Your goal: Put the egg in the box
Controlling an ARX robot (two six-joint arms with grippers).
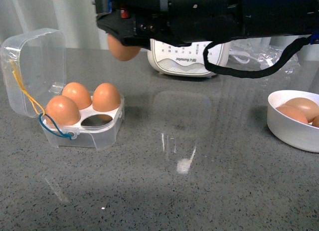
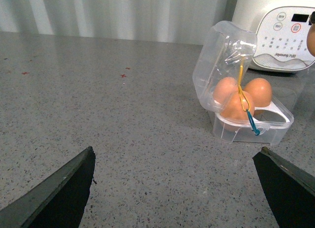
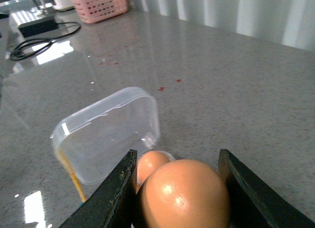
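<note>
The clear box stands open at the left of the counter, lid tilted back. It holds three brown eggs, and its front-right cell is empty. My right gripper is shut on the egg and holds it high, above and to the right of the box. In the right wrist view the egg fills the space between the fingers, with the lid and one boxed egg below. My left gripper is open and empty; the box lies ahead of it.
A white appliance stands at the back centre. A round white bowl with more brown eggs sits at the right. A black cable hangs from my right arm. A pink basket and a cord lie far off.
</note>
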